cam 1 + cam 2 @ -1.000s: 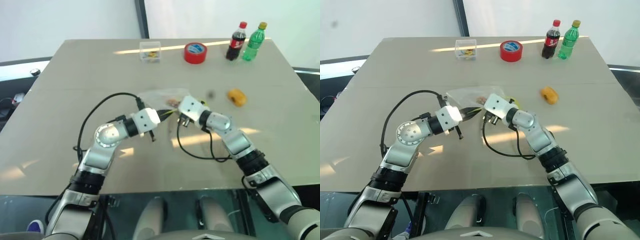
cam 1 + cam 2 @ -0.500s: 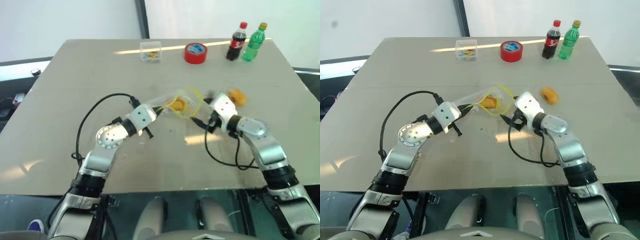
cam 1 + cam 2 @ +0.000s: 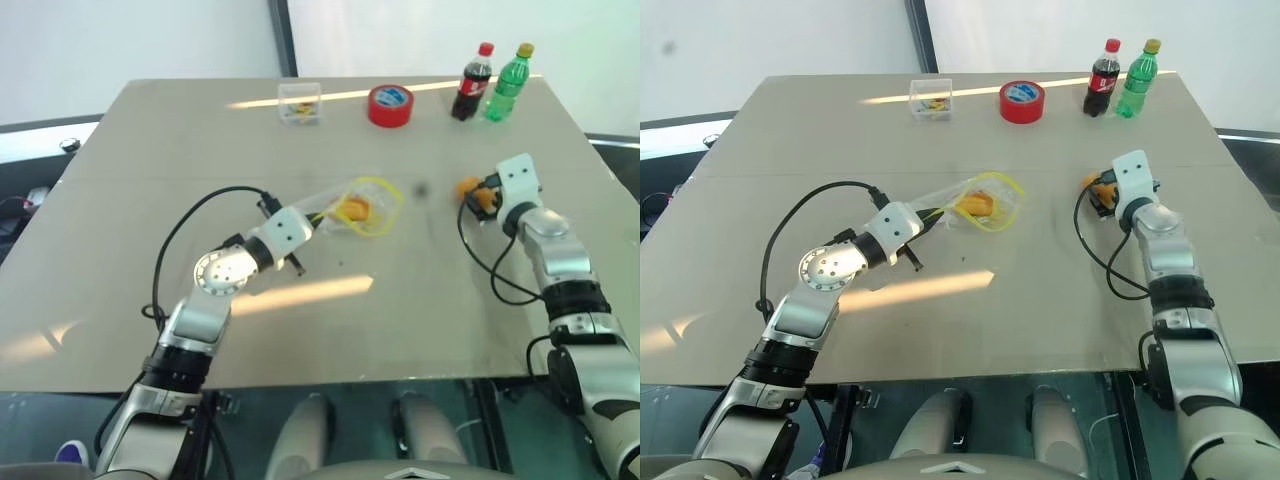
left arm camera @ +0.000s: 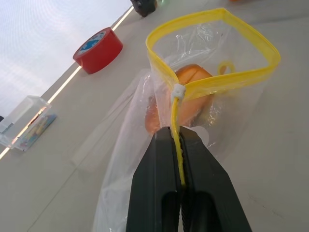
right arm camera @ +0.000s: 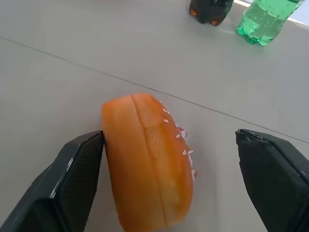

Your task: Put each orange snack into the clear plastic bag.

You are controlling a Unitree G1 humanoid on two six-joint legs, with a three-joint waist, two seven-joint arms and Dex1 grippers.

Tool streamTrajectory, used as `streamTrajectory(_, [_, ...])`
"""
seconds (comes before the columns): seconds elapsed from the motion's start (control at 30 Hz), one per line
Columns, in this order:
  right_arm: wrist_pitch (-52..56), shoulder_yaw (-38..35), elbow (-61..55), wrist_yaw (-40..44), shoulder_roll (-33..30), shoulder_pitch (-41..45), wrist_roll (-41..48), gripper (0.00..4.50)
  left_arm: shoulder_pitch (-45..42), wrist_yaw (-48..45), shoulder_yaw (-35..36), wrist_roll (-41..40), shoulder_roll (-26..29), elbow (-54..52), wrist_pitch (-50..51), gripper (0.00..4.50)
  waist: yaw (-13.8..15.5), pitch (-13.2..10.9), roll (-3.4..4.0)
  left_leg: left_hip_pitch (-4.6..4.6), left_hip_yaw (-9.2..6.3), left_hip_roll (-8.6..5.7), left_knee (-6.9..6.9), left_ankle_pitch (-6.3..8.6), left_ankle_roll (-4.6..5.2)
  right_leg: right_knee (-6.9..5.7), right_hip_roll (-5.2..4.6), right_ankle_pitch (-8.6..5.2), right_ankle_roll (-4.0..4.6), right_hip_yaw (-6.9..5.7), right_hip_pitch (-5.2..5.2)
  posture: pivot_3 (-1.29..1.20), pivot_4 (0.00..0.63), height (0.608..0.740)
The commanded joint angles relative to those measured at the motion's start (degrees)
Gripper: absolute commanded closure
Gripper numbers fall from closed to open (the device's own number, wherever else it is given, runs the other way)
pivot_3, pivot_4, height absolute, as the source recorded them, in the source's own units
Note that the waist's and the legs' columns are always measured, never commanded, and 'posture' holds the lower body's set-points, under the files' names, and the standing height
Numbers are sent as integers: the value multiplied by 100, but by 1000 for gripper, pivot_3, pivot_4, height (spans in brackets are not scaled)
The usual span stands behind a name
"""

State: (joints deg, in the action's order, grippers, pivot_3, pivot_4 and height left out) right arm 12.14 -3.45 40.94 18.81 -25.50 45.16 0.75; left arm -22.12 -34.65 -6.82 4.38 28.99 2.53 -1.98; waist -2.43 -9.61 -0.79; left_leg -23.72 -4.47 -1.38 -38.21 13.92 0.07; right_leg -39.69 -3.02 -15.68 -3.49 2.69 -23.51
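Left gripper pinches the bag's seal; right gripper gapes around the loose snack

The left jaws are clenched on the yellow seal strip of the clear plastic bag, holding its mouth open mid-table with one orange snack inside. To the right, bare table lies between the bag and the right gripper, whose fingers stand wide apart either side of the second orange snack; one finger seems to touch it, the other stands clear. Beyond, near the far edge, stand a clear box, red tape roll, cola bottle and green bottle, all well apart from both arms
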Motion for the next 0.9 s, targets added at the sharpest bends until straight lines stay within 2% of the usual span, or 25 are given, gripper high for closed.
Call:
streamTrajectory(0.03, [-90, -208, 251, 297, 17, 120, 260, 91, 36, 61, 105, 10, 56, -316, 18, 4500, 15, 0, 0, -1, -2, 0, 0, 0, 0, 0, 0, 0, 0, -2, 0, 0, 150, 740])
streamTrajectory(0.13, [-106, -210, 268, 359, 21, 92, 326, 885, 68, 67, 117, 6, 65, -361, 41, 4500, 5, -1, 2, -3, -1, 4, 0, 0, 1, 1, -1, 0, 0, 0, -1, 0, 150, 740])
streamTrajectory(0.3, [-364, -184, -178, 439, -61, -115, 340, 3251, 86, 96, 124, -34, 14, -440, 148, 4500, 5, -1, 2, -2, -2, 7, 0, 1, 1, 0, 0, 0, 0, -1, -1, 0, 150, 740])
streamTrajectory(0.43, [-184, -89, -1378, 859, -134, -547, 480, 3251, 40, 122, 114, -28, 0, -433, 183, 4500, 6, -1, 2, -3, -2, 8, 0, 1, 1, 0, -1, 0, 0, 0, -1, 0, 150, 740])
streamTrajectory(0.57, [780, 299, -3565, 1580, -192, -1364, 942, 3251, 1, 155, 104, -7, -9, -419, 126, 4500, 4, -1, 2, -6, -9, 13, 1, 1, 2, 2, 1, 0, -1, -5, -2, 0, 150, 740])
streamTrajectory(0.7, [1761, 805, -5300, 1747, -131, -1841, 1215, 3251, -37, 189, 119, -13, -12, -505, -142, 4500, 4, -1, 2, -4, -9, 15, -1, 1, 2, -1, 0, 0, -1, -4, -1, 0, 150, 740])
streamTrajectory(0.8, [2088, 1209, -5730, 1673, -32, -1893, 1103, 3251, -65, 140, 192, -119, 15, -667, -382, 4500, 21, -1, 1, -3, -12, 14, -4, 1, 2, -3, 0, 0, -1, -7, 0, 0, 150, 740])
streamTrajectory(0.9, [2099, 1607, -5634, 1592, 118, -1828, 873, 3251, 1, -28, 165, -163, 129, -767, -813, 4500, 27, -1, 1, -4, -17, 13, -4, 1, 1, -1, -1, 0, -1, -12, 0, 0, 150, 740])
